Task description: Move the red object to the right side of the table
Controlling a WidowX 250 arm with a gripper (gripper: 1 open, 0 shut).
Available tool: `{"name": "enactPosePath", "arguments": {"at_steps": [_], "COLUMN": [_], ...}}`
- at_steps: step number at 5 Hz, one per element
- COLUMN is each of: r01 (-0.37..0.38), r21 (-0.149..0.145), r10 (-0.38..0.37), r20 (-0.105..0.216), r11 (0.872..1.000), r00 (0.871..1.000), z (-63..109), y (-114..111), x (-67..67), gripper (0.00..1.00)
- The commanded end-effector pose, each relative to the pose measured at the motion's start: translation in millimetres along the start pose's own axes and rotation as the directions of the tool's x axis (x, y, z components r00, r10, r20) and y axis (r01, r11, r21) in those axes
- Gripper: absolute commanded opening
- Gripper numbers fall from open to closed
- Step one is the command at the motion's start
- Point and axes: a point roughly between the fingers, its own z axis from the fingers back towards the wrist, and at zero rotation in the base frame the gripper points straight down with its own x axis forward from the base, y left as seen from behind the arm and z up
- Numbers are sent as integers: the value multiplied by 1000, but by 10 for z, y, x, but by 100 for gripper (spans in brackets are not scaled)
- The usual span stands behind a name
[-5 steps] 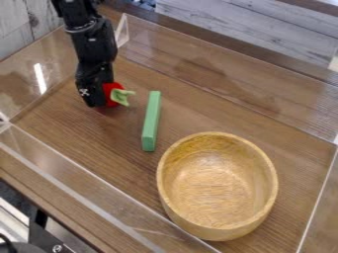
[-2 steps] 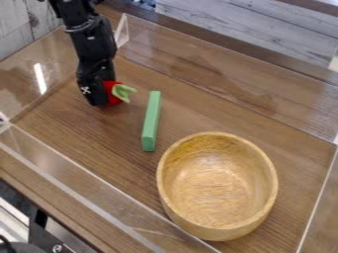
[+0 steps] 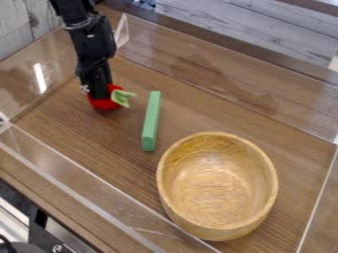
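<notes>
Firmly, black claw [image 3: 98, 91] pinches rounded red object [image 3: 106, 99].

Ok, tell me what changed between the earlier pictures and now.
The gripper closed on the red object, which it had been straddling with open jaws a second ago. Neither has visibly travelled yet; the fruit looks barely raised, if at all. The green stick and the wooden bowl stayed put on the table.

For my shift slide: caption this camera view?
Black gripper shut on small red toy fruit, left of green stick and wooden bowl.
</notes>
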Motion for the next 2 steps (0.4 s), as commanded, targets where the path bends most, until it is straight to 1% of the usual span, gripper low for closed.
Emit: {"name": "enactPosePath", "arguments": {"at_steps": [1, 2], "r01": [40, 118], "r21": [78, 80], "r10": [-39, -115], "r20": [-19, -43], "r11": [996, 990], "r00": [999, 992], "z": [349, 420], "y": [-7, -64], "x": [264, 670], "gripper": [0, 0]}}
